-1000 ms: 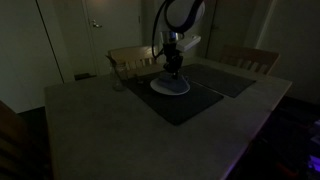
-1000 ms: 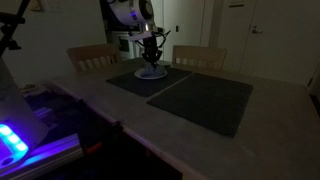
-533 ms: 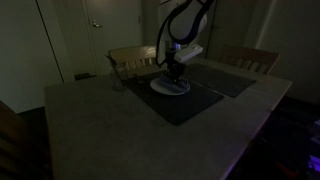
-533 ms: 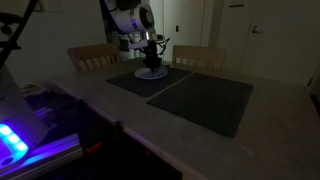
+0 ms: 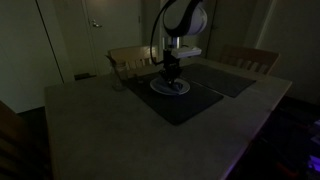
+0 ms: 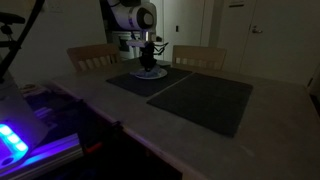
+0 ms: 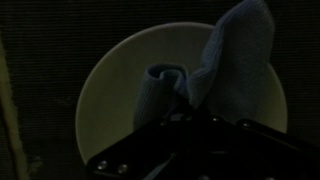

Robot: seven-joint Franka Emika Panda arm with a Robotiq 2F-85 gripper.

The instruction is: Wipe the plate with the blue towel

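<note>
A pale round plate point(image 7: 120, 80) lies on a dark placemat point(image 5: 185, 103); it also shows in both exterior views point(image 5: 182, 88) point(image 6: 158, 73). The blue towel point(image 7: 235, 60) is bunched on the plate, one fold rising at the right and a rolled part in the middle. My gripper point(image 7: 190, 118) comes in from the bottom of the wrist view and is shut on the towel, pressing it down on the plate. In both exterior views the gripper point(image 5: 171, 77) point(image 6: 148, 64) stands upright over the plate. The room is dim.
A second dark placemat point(image 6: 205, 98) lies beside the first on the pale table point(image 5: 90, 120). Wooden chairs point(image 5: 133, 60) point(image 5: 252, 59) stand at the far side. A lit blue device point(image 6: 15, 140) sits near one table edge.
The arm has come down over the plate, the gripper shifting slightly sideways with the towel still in it. The plate has stayed put.
</note>
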